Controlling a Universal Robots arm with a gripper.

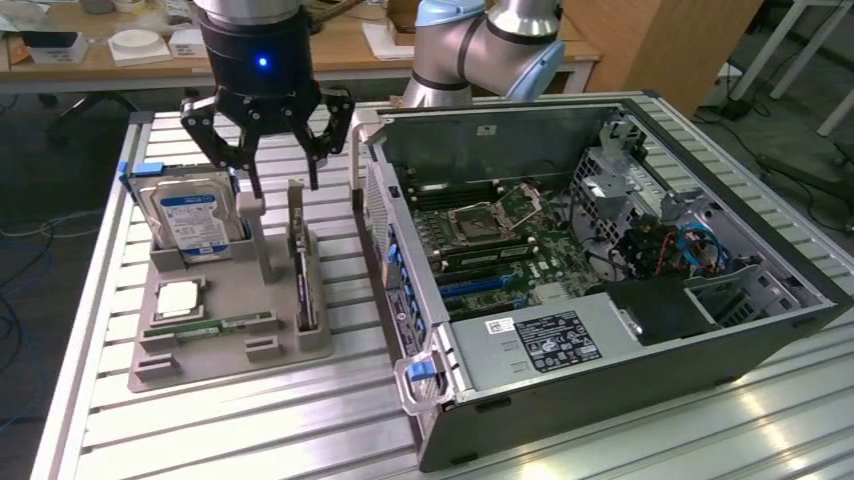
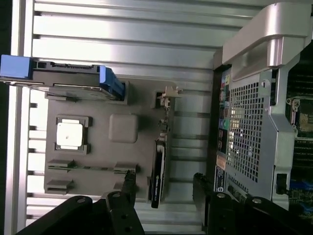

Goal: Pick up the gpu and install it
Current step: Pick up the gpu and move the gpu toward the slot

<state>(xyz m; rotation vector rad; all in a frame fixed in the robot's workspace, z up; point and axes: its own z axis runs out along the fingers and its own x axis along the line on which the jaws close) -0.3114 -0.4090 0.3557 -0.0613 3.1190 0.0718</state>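
The gpu (image 1: 306, 272) is a thin dark card standing on edge in a slot on the right side of the grey holder tray (image 1: 220, 355). My gripper (image 1: 275, 180) hangs open above the tray's back end, over the gpu, with nothing between its fingers. In the wrist view the gpu (image 2: 157, 172) lies between the two black fingers (image 2: 128, 183), which stand wide on either side of it without touching it. The open computer case (image 1: 601, 250), motherboard exposed, lies at the exterior view's right.
On the tray, a silver hard drive (image 1: 191, 215) with a blue-white label stands upright at the back, a square processor (image 1: 180, 298) sits in front of it, and a green memory stick (image 1: 220, 325) lies near the front. The case wall (image 2: 249, 122) runs close beside the tray.
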